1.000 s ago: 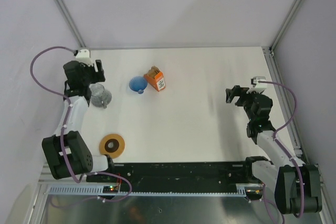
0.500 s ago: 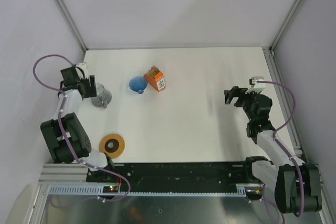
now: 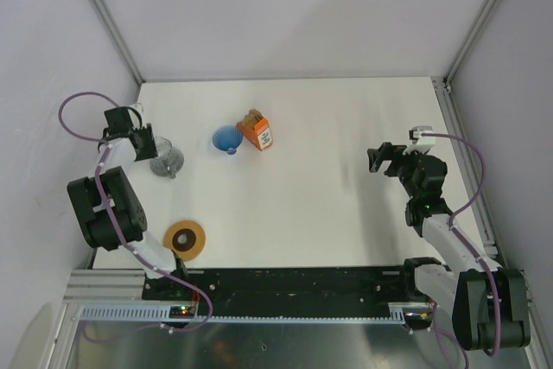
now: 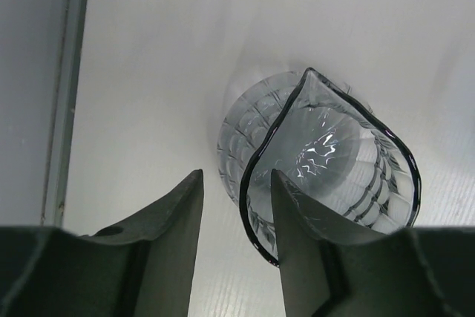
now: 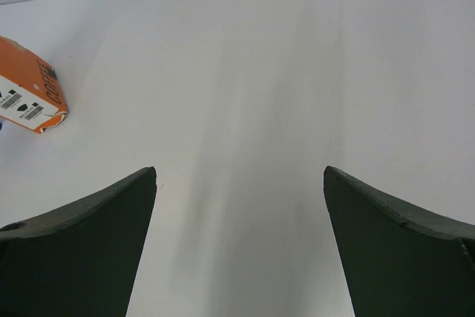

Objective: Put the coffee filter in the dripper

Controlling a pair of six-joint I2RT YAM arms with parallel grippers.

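The blue cone dripper (image 3: pixel 225 139) stands at the back middle of the table. Right beside it lies an orange box (image 3: pixel 258 134), and the tan-brown coffee filter (image 3: pixel 251 116) pokes out of the box's far end. My left gripper (image 3: pixel 143 140) is at the far left, well short of both, and hangs over a clear ribbed glass jug (image 4: pixel 326 161). Its jaws are part open, and the jug's black rim runs between them, close against the right finger (image 4: pixel 297 220). My right gripper (image 3: pixel 380 159) is wide open and empty over bare table (image 5: pixel 241 176).
An orange ring with a dark centre (image 3: pixel 185 237) sits near the front left. The glass jug (image 3: pixel 166 161) stands left of the dripper. The orange box (image 5: pixel 26 94) shows at the left edge of the right wrist view. Walls and metal posts border the table.
My left arm has drawn back to the left and sunk toward the glass jug, and its jaws have narrowed. The right arm has hardly moved.
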